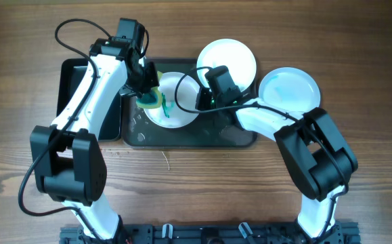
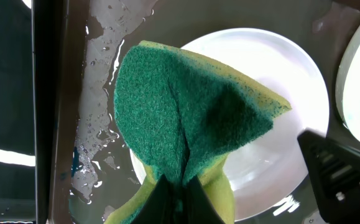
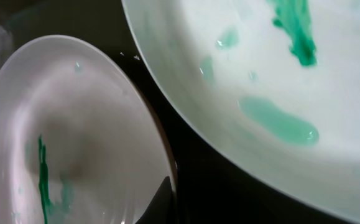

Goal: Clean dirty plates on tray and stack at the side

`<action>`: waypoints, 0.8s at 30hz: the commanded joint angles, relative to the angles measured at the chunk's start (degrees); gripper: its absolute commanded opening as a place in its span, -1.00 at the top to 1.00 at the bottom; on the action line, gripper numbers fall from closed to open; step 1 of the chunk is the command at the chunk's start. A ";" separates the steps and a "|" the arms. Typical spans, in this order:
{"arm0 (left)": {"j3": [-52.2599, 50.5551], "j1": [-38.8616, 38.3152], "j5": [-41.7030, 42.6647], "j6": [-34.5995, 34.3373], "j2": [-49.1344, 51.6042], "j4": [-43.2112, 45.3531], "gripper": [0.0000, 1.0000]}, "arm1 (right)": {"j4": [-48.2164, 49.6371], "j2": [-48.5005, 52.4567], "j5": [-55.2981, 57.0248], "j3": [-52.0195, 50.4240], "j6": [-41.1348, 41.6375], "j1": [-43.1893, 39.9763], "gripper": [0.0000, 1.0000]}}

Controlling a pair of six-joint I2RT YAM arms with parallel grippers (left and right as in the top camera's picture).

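A white plate (image 1: 175, 108) lies in the dark grey tray (image 1: 202, 139), wet and marked with a teal streak (image 3: 43, 180). My left gripper (image 1: 147, 93) (image 2: 181, 186) is shut on a green-and-yellow sponge (image 2: 192, 118) that it holds over this plate's left side. My right gripper (image 1: 200, 95) (image 3: 170, 199) is shut on the plate's right rim, with one finger (image 3: 158, 202) on the inner side. A second plate (image 1: 227, 61) (image 3: 279, 81) with teal smears sits at the tray's far edge. A third plate (image 1: 289, 88) rests on the table to the right.
A smaller, deeper black container (image 1: 74, 88) stands left of the tray, under my left arm. Water drops lie on the tray floor (image 2: 99, 130). Bare wooden table (image 1: 202, 183) lies in front of the tray.
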 commanded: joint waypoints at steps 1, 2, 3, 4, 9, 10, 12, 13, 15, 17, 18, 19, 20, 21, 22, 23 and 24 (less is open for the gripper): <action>-1.88 -0.24 0.70 -0.74 0.02 0.74 0.92 | -6.23 1.55 -4.09 1.53 3.17 -0.13 0.92; -2.78 -0.24 0.70 -0.76 0.02 1.16 0.92 | -7.17 1.55 -4.46 1.73 3.41 -0.13 0.92; -3.63 -0.24 0.70 -0.79 0.02 1.70 0.92 | -8.11 1.57 -4.79 1.86 4.37 -0.13 0.91; -5.33 -0.26 0.70 -1.44 0.02 3.06 0.92 | -8.81 1.55 -5.09 1.88 4.72 -0.13 0.91; -13.73 -0.46 1.01 -3.98 0.02 13.70 0.92 | -10.67 1.57 -6.54 1.88 5.99 -0.07 0.91; -15.39 -0.70 0.98 -3.98 0.02 16.20 0.92 | -10.88 1.57 -6.95 1.86 5.97 -0.07 0.91; -17.88 -1.31 0.90 -4.42 0.02 20.00 0.92 | -11.43 1.57 -7.43 1.88 5.97 -0.04 0.93; -19.04 -1.75 0.85 -5.07 0.02 21.66 0.92 | -11.61 1.57 -7.58 1.86 5.95 -0.02 0.91; -20.50 -2.67 0.59 -5.51 0.39 23.52 0.92 | -11.87 1.57 -7.61 1.86 5.95 0.15 0.91; -20.76 -3.69 -0.26 -6.08 1.62 23.87 0.92 | -11.85 1.57 -7.82 1.86 5.95 0.33 0.91; -20.76 -4.20 -0.81 -6.43 2.60 23.89 0.92 | -11.85 1.57 -7.82 1.88 5.97 0.39 0.91; -20.76 -4.79 -0.87 -6.49 3.91 24.02 0.92 | -11.85 1.57 -7.87 1.86 5.97 0.46 0.91; -20.76 -5.18 -0.83 -6.51 5.07 24.09 0.92 | -11.87 1.57 -8.00 1.86 5.95 0.48 0.91; -20.76 -5.57 -0.81 -6.51 6.34 24.13 0.92 | -11.87 1.57 -8.00 1.86 5.90 0.48 0.91; -20.76 -6.01 -0.57 -6.54 7.45 24.11 0.92 | -11.89 1.57 -8.00 1.88 5.90 0.48 0.91; -20.76 -6.29 0.24 -6.51 8.26 24.11 0.92 | -11.89 1.57 -8.00 1.86 5.90 0.48 0.91; -20.76 -6.56 2.23 -6.49 8.85 24.06 0.92 | -11.89 1.57 -8.00 1.88 5.90 0.48 0.91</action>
